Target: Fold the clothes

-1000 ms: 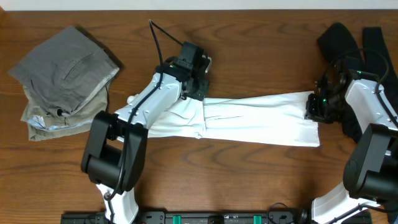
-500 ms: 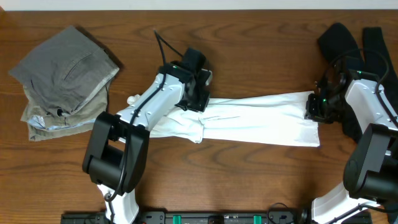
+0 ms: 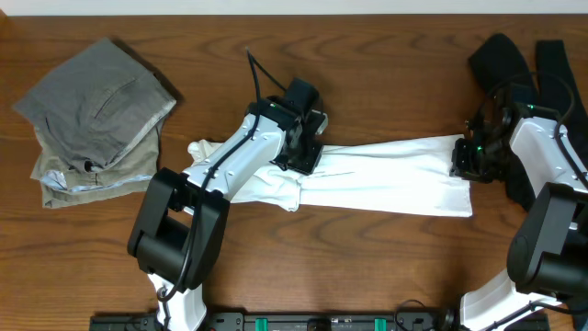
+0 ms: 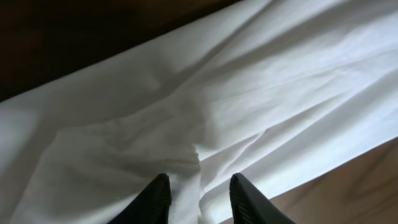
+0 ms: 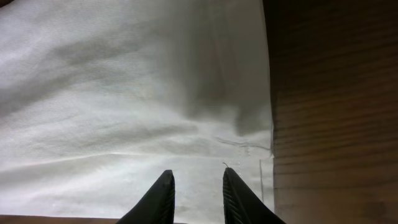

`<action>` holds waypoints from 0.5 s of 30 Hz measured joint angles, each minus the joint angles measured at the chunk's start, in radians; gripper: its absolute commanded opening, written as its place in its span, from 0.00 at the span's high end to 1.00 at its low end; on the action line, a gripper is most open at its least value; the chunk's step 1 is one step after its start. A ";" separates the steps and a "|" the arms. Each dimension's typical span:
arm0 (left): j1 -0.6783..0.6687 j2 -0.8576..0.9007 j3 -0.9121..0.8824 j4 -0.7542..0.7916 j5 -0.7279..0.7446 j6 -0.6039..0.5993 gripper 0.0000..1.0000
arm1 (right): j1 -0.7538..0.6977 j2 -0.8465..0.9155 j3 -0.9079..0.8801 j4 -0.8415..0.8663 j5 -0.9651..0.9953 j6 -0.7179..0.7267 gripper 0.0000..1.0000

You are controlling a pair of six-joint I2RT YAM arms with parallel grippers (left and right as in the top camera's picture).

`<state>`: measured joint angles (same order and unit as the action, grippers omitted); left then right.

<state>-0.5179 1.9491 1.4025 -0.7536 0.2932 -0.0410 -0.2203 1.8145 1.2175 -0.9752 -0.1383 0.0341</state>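
The white T-shirt (image 3: pixel 386 175) lies as a long folded band across the middle of the wooden table. My left gripper (image 3: pixel 308 156) hovers over its left part, where the cloth is bunched into creases. In the left wrist view its jaws stand apart (image 4: pixel 199 177) with a loose ridge of the T-shirt (image 4: pixel 186 112) between them, so it is open. My right gripper (image 3: pixel 462 165) sits at the shirt's right end. In the right wrist view its fingers are apart (image 5: pixel 197 172) over flat cloth of the T-shirt (image 5: pixel 124 93), close to the hem, and pinch nothing.
Folded grey trousers (image 3: pixel 92 97) lie on khaki ones (image 3: pixel 83 179) at the far left. A black garment (image 3: pixel 501 55) lies at the back right, partly under the right arm. Bare wood (image 5: pixel 329 124) runs right of the hem.
My left gripper has moved toward the front of the table, and its jaws have parted. The right arm has not moved.
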 measured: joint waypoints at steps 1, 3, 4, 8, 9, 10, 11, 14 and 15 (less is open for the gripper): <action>0.000 0.000 0.000 -0.001 0.000 0.002 0.65 | 0.000 0.000 0.000 0.000 0.000 0.000 0.75; 0.000 0.000 0.000 -0.001 0.000 0.014 0.65 | 0.000 0.000 0.000 0.000 0.000 0.000 0.75; 0.000 -0.002 0.000 -0.001 -0.002 0.019 0.65 | 0.000 0.000 0.000 0.000 0.000 0.000 0.75; 0.000 -0.039 0.000 -0.003 -0.036 0.024 0.64 | 0.000 0.000 0.000 0.005 0.000 0.000 0.74; 0.000 -0.061 -0.001 -0.005 -0.048 0.024 0.64 | -0.002 0.000 0.000 0.005 0.000 0.000 0.73; 0.001 -0.087 0.000 -0.008 -0.063 0.026 0.63 | -0.003 0.000 0.000 0.005 -0.001 0.000 0.73; 0.002 -0.118 0.000 -0.014 -0.076 0.028 0.61 | -0.005 0.000 0.000 0.005 0.000 0.000 0.71; 0.011 -0.212 0.000 -0.051 -0.114 0.034 0.60 | -0.036 0.000 0.000 0.007 -0.010 0.002 0.58; 0.017 -0.239 0.000 -0.064 -0.124 0.036 0.60 | -0.059 0.000 0.000 0.009 -0.019 0.003 0.58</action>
<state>-0.5007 1.7100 1.4021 -0.8177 0.1696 -0.0051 -0.2794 1.8145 1.2179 -0.9661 -0.1574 0.0376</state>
